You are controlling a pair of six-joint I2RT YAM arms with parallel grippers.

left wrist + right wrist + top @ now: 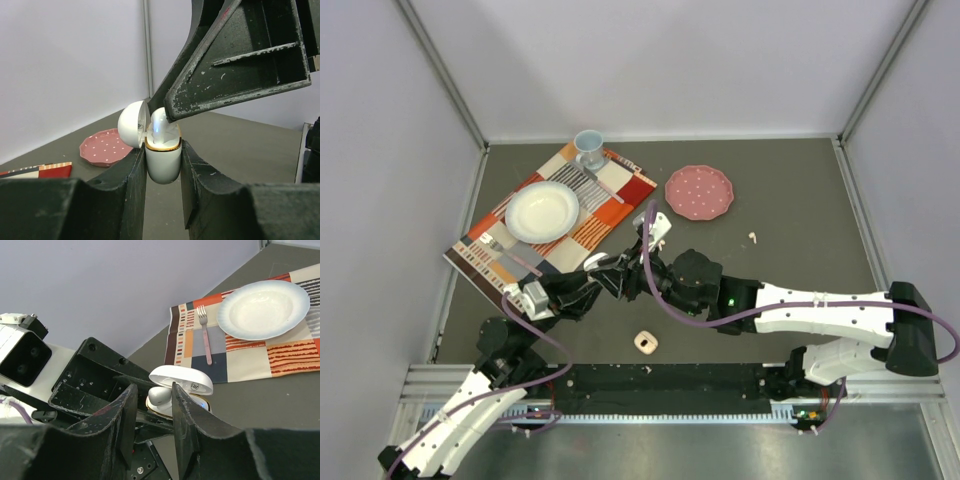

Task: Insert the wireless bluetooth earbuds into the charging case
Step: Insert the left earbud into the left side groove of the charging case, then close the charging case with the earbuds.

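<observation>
Top view, meeting point: the left end effector [595,283] and the right end effector [628,262] come tip to tip above the bench [790,270], just beside the placemat [485,255]. What they hold is hidden here.
Top view, other pieces: a second case [645,342] lies open near the arm bases. One loose earbud [752,237] lies well apart, to the right of the pink plate [699,192].
Left wrist, grip: the left end effector is closed on the white charging case [162,162], which is upright with its lid [132,124] swung open to the left.
Left wrist, earbud: an earbud [160,125] stands in the case mouth with its head above the gold rim. A finger of the right end effector touches it from above.
Right wrist, jaws: they stand narrow on either side of this earbud. I cannot tell whether they pinch it.
Step in hand: seating this earbud in its socket, and it looks only partly down.
Next move: probably a small push straight down while the case is kept firm, then a release. A tilt could jam the stem.
</observation>
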